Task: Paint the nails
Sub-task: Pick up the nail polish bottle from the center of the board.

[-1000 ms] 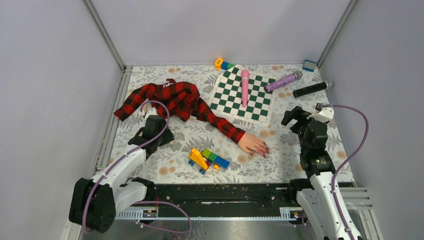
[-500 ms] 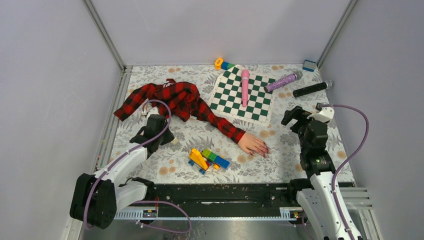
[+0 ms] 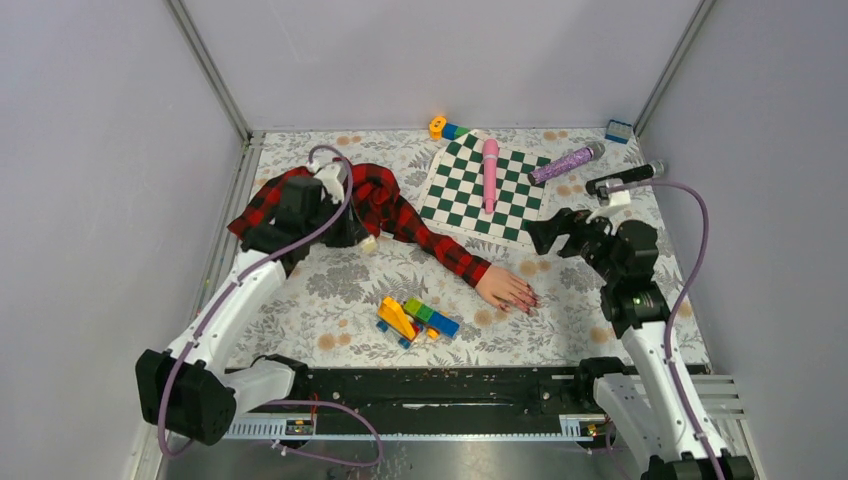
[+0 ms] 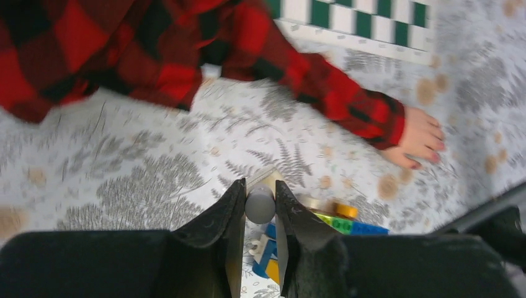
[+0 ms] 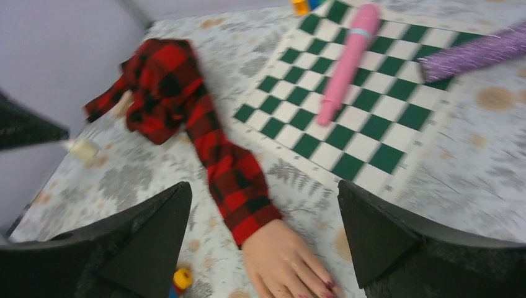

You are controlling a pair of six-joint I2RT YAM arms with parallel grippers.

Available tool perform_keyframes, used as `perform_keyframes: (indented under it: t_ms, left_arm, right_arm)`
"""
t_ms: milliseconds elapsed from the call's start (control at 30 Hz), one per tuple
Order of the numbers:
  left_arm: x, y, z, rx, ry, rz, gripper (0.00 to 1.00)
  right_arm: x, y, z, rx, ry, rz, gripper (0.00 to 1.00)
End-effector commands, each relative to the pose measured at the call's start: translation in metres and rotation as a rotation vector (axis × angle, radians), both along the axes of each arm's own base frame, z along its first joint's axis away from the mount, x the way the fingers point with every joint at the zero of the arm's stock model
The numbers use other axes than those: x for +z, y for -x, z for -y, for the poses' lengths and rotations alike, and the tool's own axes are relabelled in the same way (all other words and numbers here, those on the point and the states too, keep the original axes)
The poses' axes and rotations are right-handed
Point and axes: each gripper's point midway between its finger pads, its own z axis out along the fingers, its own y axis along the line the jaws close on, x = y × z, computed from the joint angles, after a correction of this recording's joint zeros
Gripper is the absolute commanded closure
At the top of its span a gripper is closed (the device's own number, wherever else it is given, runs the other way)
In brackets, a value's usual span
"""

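The pale pink mannequin hand (image 3: pixel 503 286) lies palm down on the floral cloth, in a red-black plaid sleeve (image 3: pixel 440 248). Its dark-red nails (image 3: pixel 528 300) point right. The hand also shows in the left wrist view (image 4: pixel 422 138) and the right wrist view (image 5: pixel 284 261). My left gripper (image 3: pixel 356 238) is shut on a small pale bottle with a grey cap (image 4: pixel 260 205) and holds it above the cloth, near the plaid shirt. My right gripper (image 3: pixel 541 232) is wide open and empty, raised just behind and to the right of the hand (image 5: pixel 263 192).
A pile of toy bricks (image 3: pixel 415 318) lies left of the hand. A green-white chequered mat (image 3: pixel 520 205) carries a pink wand (image 3: pixel 490 172). A purple glitter stick (image 3: pixel 565 162), a black stick (image 3: pixel 622 178) and loose bricks (image 3: pixel 445 128) lie at the back. Walls enclose three sides.
My left arm has lifted the bottle from the cloth near the plaid shirt. My right gripper has swung left toward the mannequin hand.
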Motion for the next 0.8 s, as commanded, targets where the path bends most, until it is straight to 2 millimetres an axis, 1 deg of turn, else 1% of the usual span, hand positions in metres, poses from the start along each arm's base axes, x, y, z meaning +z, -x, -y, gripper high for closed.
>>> perform_keyframes:
  t_ms: [0, 100, 133, 233, 333, 400, 500, 633, 767]
  left_arm:
    - [0.054, 0.015, 0.037, -0.349, 0.022, 0.060, 1.00]
    - [0.064, 0.029, 0.055, -0.486, 0.016, 0.020, 1.00]
    - [0.066, 0.032, 0.061, -0.522, 0.013, 0.008, 1.00]
    - [0.069, 0.041, 0.078, -0.601, 0.011, -0.021, 1.00]
    - [0.071, 0.047, 0.093, -0.653, 0.027, -0.041, 1.00]
    - [0.071, 0.050, 0.099, -0.675, 0.032, -0.056, 1.00]
    - [0.070, 0.054, 0.107, -0.701, 0.042, -0.077, 1.00]
    - [0.070, 0.059, 0.114, -0.722, 0.047, -0.093, 1.00]
    - [0.070, 0.062, 0.123, -0.747, 0.051, -0.106, 1.00]
  right_arm:
    - [0.040, 0.023, -0.069, 0.424, -0.032, 0.083, 0.06]
    - [0.032, 0.039, -0.109, 0.565, 0.053, 0.028, 0.07]
    - [0.033, 0.045, -0.123, 0.619, 0.054, 0.017, 0.08]
    - [0.047, 0.061, -0.165, 0.770, -0.033, 0.043, 0.11]
    - [0.047, 0.070, -0.193, 0.832, -0.060, 0.045, 0.12]
    - [0.045, 0.073, -0.207, 0.849, -0.054, 0.043, 0.14]
    - [0.039, 0.076, -0.222, 0.867, -0.042, 0.049, 0.18]
    - [0.022, 0.077, -0.231, 0.850, 0.014, 0.040, 0.21]
    - [0.010, 0.080, -0.240, 0.846, 0.024, 0.024, 0.25]
